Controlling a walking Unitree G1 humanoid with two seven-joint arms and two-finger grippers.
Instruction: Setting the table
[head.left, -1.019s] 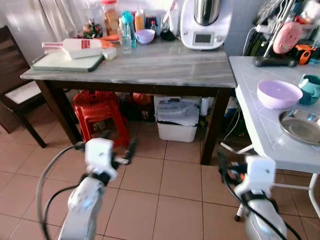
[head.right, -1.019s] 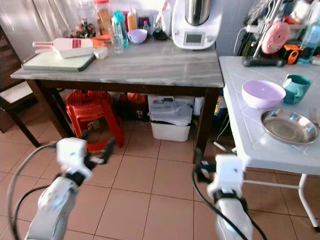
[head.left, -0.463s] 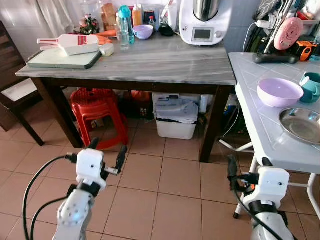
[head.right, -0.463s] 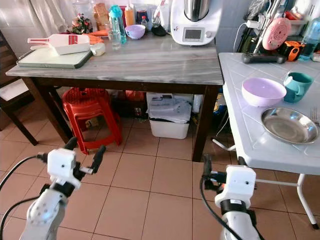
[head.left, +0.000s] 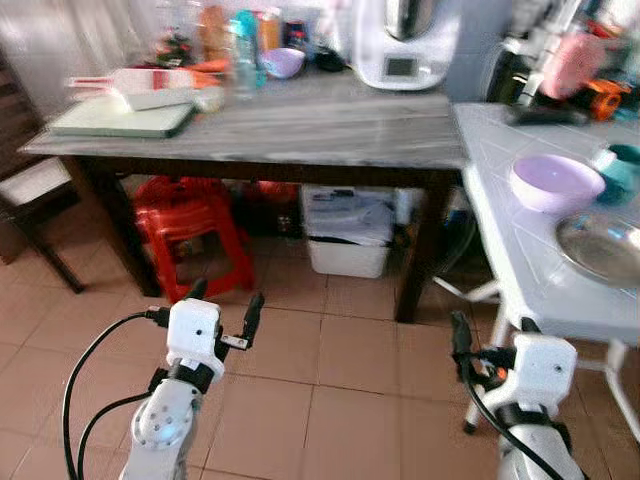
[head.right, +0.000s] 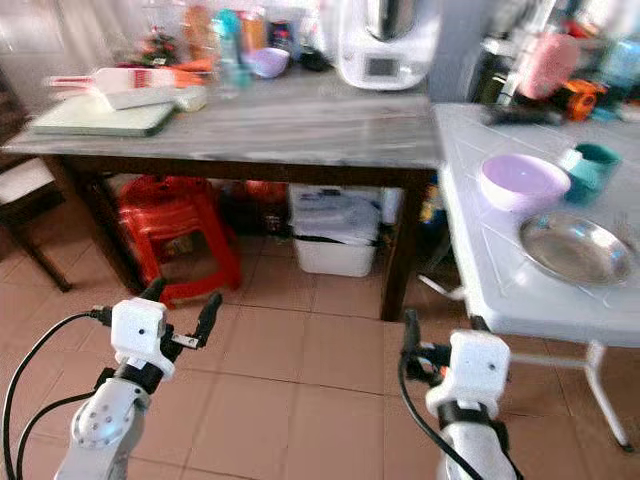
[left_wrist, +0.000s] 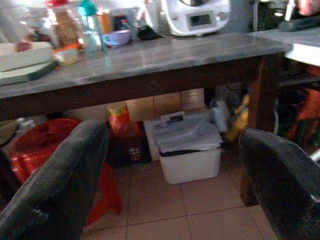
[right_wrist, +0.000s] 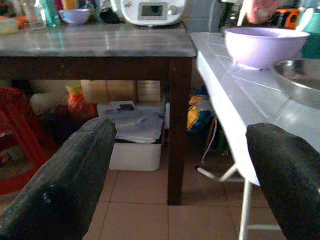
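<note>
Lilac bowl (head.right: 523, 181) and steel plate (head.right: 578, 250) empty on white table (head.right: 490, 262); left claw (head.left: 222, 305), right claw (right_wrist: 175, 195) apart.

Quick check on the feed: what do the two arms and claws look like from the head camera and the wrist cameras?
Both arms are silver-grey tubes ending in boxy white wrist housings. The left claw and right claw each have two long black fingers, broad and matte in the wrist views. Black cables loop alongside each arm. The right wrist housing carries a small orange-red spot.
</note>
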